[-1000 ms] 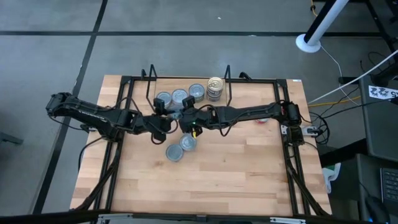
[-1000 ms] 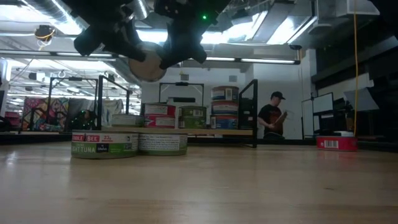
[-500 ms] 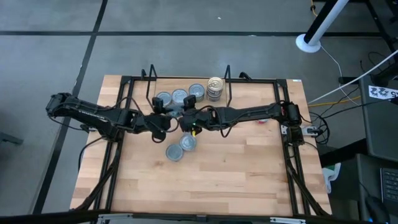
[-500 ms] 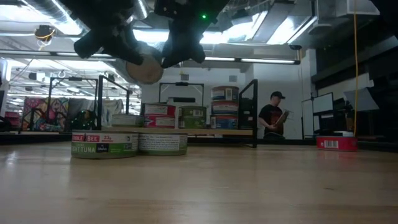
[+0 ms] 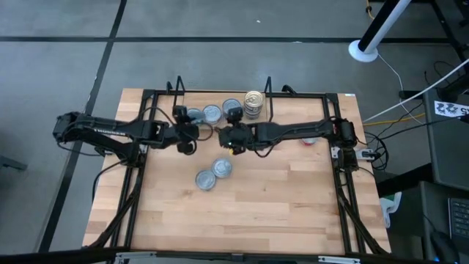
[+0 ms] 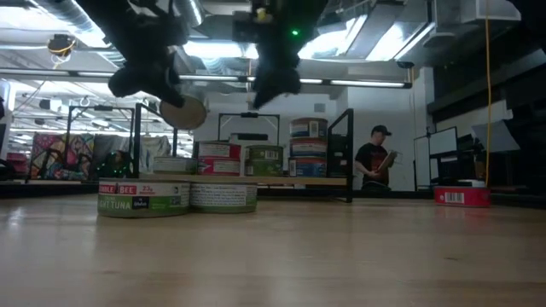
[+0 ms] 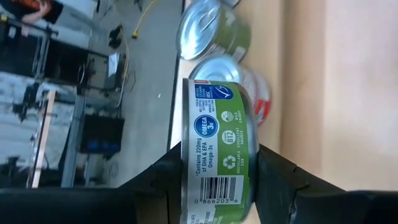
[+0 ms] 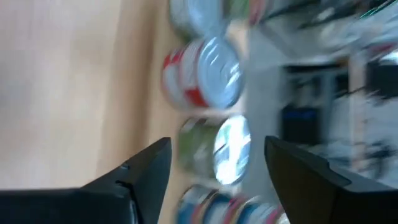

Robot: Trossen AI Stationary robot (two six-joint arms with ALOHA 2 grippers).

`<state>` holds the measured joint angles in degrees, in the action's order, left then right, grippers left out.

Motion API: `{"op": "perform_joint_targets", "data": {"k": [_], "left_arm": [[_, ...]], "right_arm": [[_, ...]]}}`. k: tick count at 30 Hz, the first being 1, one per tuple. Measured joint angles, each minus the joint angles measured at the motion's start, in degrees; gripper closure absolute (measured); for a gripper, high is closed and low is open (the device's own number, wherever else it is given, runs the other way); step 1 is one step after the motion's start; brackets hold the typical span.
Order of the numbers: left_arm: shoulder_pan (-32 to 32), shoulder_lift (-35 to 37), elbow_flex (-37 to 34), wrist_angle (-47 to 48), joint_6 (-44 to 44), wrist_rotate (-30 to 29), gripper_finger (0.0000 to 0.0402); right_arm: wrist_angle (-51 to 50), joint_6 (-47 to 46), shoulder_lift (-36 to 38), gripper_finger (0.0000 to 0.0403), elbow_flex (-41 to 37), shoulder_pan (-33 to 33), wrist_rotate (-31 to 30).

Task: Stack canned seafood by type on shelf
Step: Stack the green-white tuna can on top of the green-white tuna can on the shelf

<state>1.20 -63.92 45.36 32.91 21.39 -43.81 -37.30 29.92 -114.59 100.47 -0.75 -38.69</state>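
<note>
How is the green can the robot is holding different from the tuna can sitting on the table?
The green can hangs in the air, squeezed in the left arm's jaws; the tuna can sits on the table. The green can is tipped over on its edge; the tuna can lies flat. The green can's label is green all round; the tuna can's is mostly light. Both are small, round, flat tins.

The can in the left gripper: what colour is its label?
Green can, clearest in the left wrist view.
</note>
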Motion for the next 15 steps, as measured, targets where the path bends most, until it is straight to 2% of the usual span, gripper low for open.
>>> {"op": "perform_joint_targets", "data": {"k": [4,7,12,15], "left_arm": [[2.80,-0.54,0.00,0.51,-0.02,-0.17,0.0265],[4.37,-2.40,0.00,1.64,0.06,-0.04,0.0265],[6.08,-7.45,0.00,1.31,3.04,-0.43,0.0265],[6.59,-10.10,0.00,1.36,3.02,-2.64,0.0265]], "right_arm": [[-10.59,-9.14,2.16,0.0150,0.00,2.13,8.84],[-15.61,-12.68,2.75,0.0150,0.00,3.56,13.54],[-17.77,-13.89,2.83,0.0150,-0.27,4.20,14.34],[-16.15,-14.01,3.43,0.0150,-2.87,4.17,14.80]]}}
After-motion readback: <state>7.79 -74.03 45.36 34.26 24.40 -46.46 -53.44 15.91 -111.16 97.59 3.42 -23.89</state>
